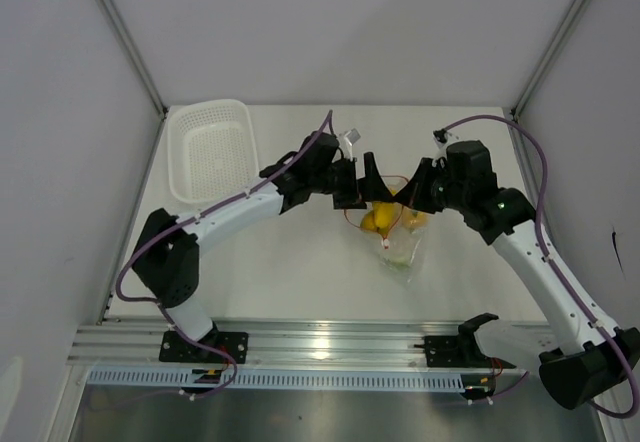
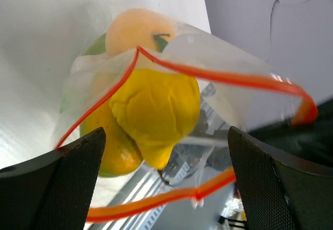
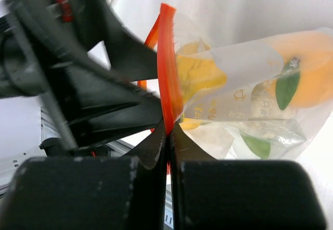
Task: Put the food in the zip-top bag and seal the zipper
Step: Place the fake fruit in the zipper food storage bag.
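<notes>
Zipper (image 3: 166, 68) being clenched by right pincer (image 3: 169, 128) at 3 o'clock, likely anchoring it for sealing; left pincer (image 2: 165, 136) gaping, released, at 9 o'clock.

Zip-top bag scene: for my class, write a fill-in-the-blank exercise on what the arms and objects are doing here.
1. The right gripper is ____ on the orange-red zipper.
2. The left gripper is ____, facing the bag's mouth.
3. The yellow fruit lies ____ the zip-top bag.
4. In the top view, the white mesh basket lies on the ____ arm's side.

Missing words: shut; open; inside; left.
</notes>
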`<state>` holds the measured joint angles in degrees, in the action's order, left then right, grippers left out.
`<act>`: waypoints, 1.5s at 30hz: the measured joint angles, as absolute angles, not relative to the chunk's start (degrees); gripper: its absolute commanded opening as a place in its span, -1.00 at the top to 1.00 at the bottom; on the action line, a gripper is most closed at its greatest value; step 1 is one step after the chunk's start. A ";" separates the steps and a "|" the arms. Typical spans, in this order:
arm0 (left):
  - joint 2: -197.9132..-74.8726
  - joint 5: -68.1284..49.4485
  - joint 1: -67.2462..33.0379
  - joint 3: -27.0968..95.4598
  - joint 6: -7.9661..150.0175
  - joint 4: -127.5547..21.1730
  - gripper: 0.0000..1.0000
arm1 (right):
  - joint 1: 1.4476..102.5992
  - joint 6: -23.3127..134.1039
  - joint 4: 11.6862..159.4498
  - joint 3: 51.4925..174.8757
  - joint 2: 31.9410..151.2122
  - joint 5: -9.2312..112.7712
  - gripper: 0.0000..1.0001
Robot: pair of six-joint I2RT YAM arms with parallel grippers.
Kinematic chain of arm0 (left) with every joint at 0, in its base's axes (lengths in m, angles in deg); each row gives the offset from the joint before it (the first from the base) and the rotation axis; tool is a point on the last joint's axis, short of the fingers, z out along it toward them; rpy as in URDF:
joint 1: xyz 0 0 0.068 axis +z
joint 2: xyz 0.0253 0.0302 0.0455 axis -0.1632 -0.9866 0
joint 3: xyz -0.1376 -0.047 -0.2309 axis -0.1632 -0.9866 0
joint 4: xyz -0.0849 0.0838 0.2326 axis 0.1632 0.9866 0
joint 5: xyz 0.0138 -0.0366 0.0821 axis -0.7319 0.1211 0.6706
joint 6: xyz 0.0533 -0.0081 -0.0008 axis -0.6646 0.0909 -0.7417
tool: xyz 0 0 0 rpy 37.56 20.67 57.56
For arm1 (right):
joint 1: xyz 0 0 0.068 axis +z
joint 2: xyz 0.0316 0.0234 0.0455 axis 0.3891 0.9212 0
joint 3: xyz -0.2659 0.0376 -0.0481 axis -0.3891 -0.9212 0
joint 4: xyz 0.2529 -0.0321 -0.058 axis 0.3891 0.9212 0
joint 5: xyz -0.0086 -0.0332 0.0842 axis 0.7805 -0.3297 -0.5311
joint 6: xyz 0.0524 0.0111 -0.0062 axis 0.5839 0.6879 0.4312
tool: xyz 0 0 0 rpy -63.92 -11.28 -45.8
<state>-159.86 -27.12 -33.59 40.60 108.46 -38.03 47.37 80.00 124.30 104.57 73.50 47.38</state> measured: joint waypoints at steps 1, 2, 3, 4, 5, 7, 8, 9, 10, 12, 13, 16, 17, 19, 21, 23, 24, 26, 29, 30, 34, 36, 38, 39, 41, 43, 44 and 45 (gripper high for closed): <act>-158.61 -26.73 -33.63 39.81 107.63 -38.14 -0.99 | 47.19 80.00 124.39 104.57 73.28 47.38 1.00; -156.97 -26.36 -33.65 38.57 106.80 -38.51 -0.99 | 47.04 80.00 124.52 104.57 73.08 47.38 1.00; -155.18 -26.09 -33.65 37.41 106.03 -38.49 -0.99 | 46.86 80.00 124.63 104.57 72.80 47.38 1.00; -153.10 -25.63 -33.67 36.29 105.31 -38.55 -0.99 | 46.71 80.00 124.63 104.57 72.51 47.36 1.00; -150.92 -25.15 -33.76 35.18 104.57 -39.05 -0.99 | 46.69 80.00 124.65 104.57 72.23 47.36 1.00; -146.52 -23.73 -33.85 33.65 103.11 -39.16 -0.99 | 46.53 80.00 124.72 104.57 71.73 47.27 1.00; -144.47 -22.68 -33.89 33.52 102.34 -39.01 -0.99 | 46.53 80.00 124.79 104.57 71.53 47.09 1.00; -142.46 -21.42 -33.94 33.52 101.47 -38.95 -0.99 | 46.53 80.00 124.87 104.57 71.38 46.99 1.00; -141.08 -20.39 -33.96 33.56 100.94 -38.75 -0.99 | 46.53 80.00 125.05 104.57 71.25 46.92 1.00; -138.63 -17.31 -33.98 34.35 99.70 -36.54 -0.99 | 46.53 80.00 125.29 104.57 71.01 46.88 1.00; -138.13 -15.71 -33.98 35.05 99.26 -35.10 -0.99 | 46.53 80.00 125.40 104.57 70.90 46.85 1.00; -139.14 -12.26 -33.98 36.45 98.30 -31.40 -0.99 | 46.53 80.00 125.53 104.57 70.61 46.50 1.00; -139.86 -11.80 -33.98 36.45 98.19 -30.60 -0.99 | 46.53 80.00 125.53 104.57 70.50 46.46 1.00; -142.61 -11.73 -33.98 35.62 98.19 -29.70 -0.99 | 46.53 80.00 125.57 104.57 70.35 46.42 1.00; -144.82 -11.97 -33.98 33.82 98.38 -29.50 -0.97 | 46.53 79.98 125.68 104.57 70.24 46.42 1.00; -146.81 -12.24 -34.00 31.18 98.58 -29.44 -0.86 | 46.53 79.98 125.94 104.57 70.20 46.42 1.00; -147.38 -12.26 -34.00 30.13 98.69 -29.31 -0.81 | 46.53 79.96 126.14 104.57 70.20 46.42 1.00; -147.81 -12.37 -34.00 28.64 98.97 -29.26 -0.51 | 46.53 79.96 126.60 104.57 70.13 46.44 1.00; -147.81 -13.37 -34.00 27.68 99.37 -30.40 -0.12 | 46.53 79.93 127.01 104.57 69.85 46.44 1.00; -147.81 -13.74 -34.00 27.57 99.32 -31.10 0.00 | 46.53 79.93 127.10 104.57 69.72 46.44 1.00; -147.81 -16.26 -34.00 27.53 99.72 -33.53 0.70 | 46.53 79.93 127.10 104.55 69.56 46.44 1.00; -147.88 -17.81 -34.00 27.53 99.76 -34.62 0.99 | 46.53 79.93 126.99 104.38 69.56 46.44 1.00; -147.94 -20.32 -34.00 27.53 99.83 -36.15 0.99 | 46.53 79.91 126.64 103.98 69.56 46.42 1.00; -147.97 -21.39 -34.00 27.53 99.89 -36.78 0.99 | 46.53 79.89 126.51 103.74 69.59 46.42 1.00; -147.97 -24.02 -34.00 27.55 99.98 -38.07 0.99 | 46.53 79.59 126.25 103.42 69.85 46.46 1.00; -147.94 -26.49 -34.00 27.79 100.07 -38.99 0.99 | 46.53 78.89 126.25 103.42 70.66 46.85 1.00; -147.94 -27.69 -34.00 28.14 100.35 -39.16 0.99 | 46.53 78.38 126.40 103.48 71.14 47.09 1.00; -147.94 -28.89 -34.00 28.56 100.79 -39.43 0.99 | 46.53 77.95 127.01 103.87 71.68 47.53 1.00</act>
